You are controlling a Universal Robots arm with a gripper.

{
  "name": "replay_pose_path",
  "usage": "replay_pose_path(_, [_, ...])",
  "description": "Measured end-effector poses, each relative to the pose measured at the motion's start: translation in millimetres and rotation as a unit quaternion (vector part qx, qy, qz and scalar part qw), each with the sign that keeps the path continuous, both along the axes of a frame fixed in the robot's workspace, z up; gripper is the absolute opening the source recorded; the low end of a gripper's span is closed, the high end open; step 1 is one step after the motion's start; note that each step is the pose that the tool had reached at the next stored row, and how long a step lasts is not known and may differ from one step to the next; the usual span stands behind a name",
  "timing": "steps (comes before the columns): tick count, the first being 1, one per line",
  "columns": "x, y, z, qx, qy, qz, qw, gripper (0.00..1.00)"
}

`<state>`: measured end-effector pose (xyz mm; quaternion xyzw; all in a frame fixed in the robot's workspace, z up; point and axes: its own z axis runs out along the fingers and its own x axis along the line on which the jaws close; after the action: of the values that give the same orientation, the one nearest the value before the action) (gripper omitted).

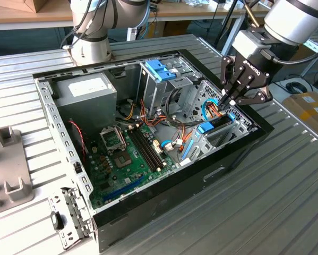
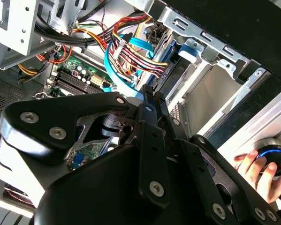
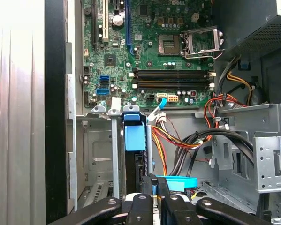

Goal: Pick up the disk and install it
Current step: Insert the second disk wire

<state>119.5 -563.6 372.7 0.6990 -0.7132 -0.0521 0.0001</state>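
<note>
On the ribbed grey metal table (image 1: 286, 175) lies the open black computer case (image 1: 164, 196), its green motherboard (image 1: 128, 159) and grey box-shaped power supply (image 1: 87, 95) well away from the fingers, and the metal drive cage with a blue plastic handle (image 1: 161, 71) nearer to them. The black robot gripper (image 1: 226, 101) hangs over the case's drive bay at the exterior view's right, its fingers drawn together at the tips with nothing visibly between them. Directly below the fingertips the blue-framed disk (image 3: 134, 145) stands on edge, slotted into the metal bay; whether the tips touch it cannot be told. A bundle of coloured wires (image 3: 178, 140) runs just beside the fingers. A person's hand (image 2: 260, 171) rests on a round blue-ringed button (image 2: 271, 157).
</note>
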Motion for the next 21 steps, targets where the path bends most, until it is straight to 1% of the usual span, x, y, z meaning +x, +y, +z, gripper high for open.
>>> replay_pose_path(4, [0.0, -1.4, -0.4, -0.0001, 0.0, 0.0, 1.0, 0.16])
replay_pose_path(8, [0.0, -2.5, -2.9, 0.0006, 0.0, 0.0, 1.0, 0.16])
replay_pose_path(12, [0.0, -5.0, -6.9, 0.004, 0.0, 0.0, 1.0, 0.16])
replay_pose_path(13, [0.0, -5.3, -7.4, 0.0057, 0.0, 0.0, 1.0, 0.16])
replay_pose_path(15, [0.0, -6.3, -8.3, 0.016, 0.0, 0.0, 0.9999, 0.16])
replay_pose_path(18, [0.0, -7.2, -8.5, 0.0291, 0.0, 0.0, 0.9996, 0.16])
replay_pose_path(19, [0.0, -7.8, -8.7, 0.0321, 0.0, 0.0, 0.9995, 0.16])
replay_pose_path(21, [0.0, -10.9, -9.0, 0.0331, 0.0, 0.0, 0.9995, 0.16])
